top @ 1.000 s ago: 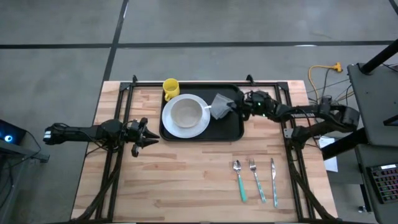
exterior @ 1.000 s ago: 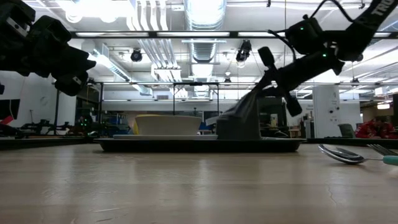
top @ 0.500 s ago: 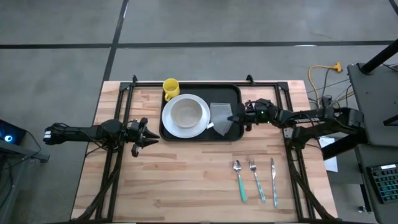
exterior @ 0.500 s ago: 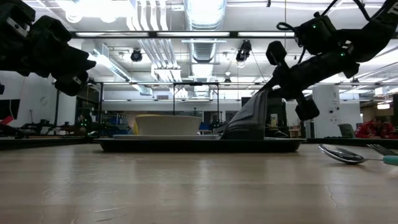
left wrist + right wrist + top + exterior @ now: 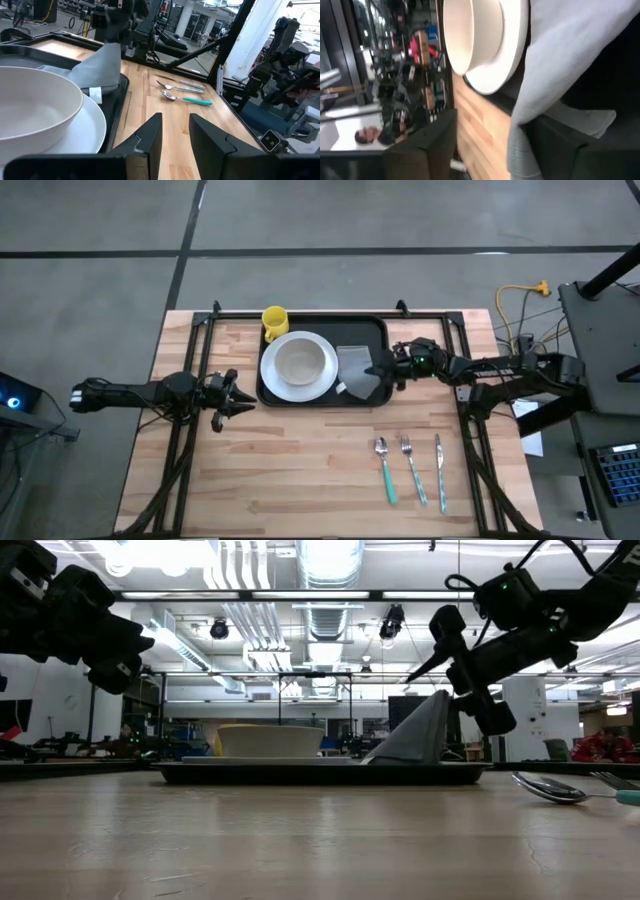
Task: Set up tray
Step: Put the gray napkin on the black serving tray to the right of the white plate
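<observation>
The black tray (image 5: 373,331) lies at the table's far middle. On it stand a white plate with a bowl (image 5: 298,365) and, to the right, a grey napkin (image 5: 356,370). The napkin's lower part lies on the tray and one corner (image 5: 440,700) stands up in a peak. My right gripper (image 5: 384,368) is open at the tray's right rim, its fingers on either side of that raised corner (image 5: 520,140). A yellow mug (image 5: 274,321) stands at the tray's far left corner. My left gripper (image 5: 238,397) waits open, left of the tray. My right gripper is open, level, coming from the table's right, with the napkin's raised corner (image 5: 517,150) between its fingers. Whether a finger touches the cloth, I cannot tell.
A spoon with a teal handle (image 5: 385,470), a fork (image 5: 412,470) and a knife (image 5: 439,470) lie side by side on the bare wood at the near right. Black frame rails (image 5: 195,370) run along both sides of the table.
My right gripper has carried the napkin from the tray's far right corner toward the near edge, sinking a little and rolling. It then opened. The napkin has gone from hanging bunched to lying on the tray's right part with one corner peaked.
</observation>
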Tool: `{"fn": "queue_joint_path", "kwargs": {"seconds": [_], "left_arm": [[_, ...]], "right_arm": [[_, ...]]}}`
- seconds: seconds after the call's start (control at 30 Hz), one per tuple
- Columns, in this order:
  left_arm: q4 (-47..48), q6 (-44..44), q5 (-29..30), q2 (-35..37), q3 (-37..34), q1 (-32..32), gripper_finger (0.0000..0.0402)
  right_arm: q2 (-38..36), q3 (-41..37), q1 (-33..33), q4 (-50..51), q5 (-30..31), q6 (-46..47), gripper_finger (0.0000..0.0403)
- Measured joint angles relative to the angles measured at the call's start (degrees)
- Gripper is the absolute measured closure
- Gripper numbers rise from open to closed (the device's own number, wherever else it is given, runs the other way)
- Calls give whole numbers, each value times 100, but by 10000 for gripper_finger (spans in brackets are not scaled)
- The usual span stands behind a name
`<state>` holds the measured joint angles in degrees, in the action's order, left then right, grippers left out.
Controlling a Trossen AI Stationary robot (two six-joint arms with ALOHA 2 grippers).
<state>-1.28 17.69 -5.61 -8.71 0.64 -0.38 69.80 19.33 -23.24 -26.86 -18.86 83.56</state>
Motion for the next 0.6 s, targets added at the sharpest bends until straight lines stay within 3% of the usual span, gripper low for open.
{"fn": "queue_joint_path", "kwargs": {"seconds": [0.27,0.5,0.6], "left_arm": [[0,-2,0,0,0,-2,320],[2,-2,0,0,0,-2,320],[0,-2,0,0,0,-2,320]], "right_arm": [[0,4,-446,521,-957,-585,100],[2,158,-955,1649,-1327,-1397,85],[1,500,-1265,2810,-1370,-1994,89]]}}
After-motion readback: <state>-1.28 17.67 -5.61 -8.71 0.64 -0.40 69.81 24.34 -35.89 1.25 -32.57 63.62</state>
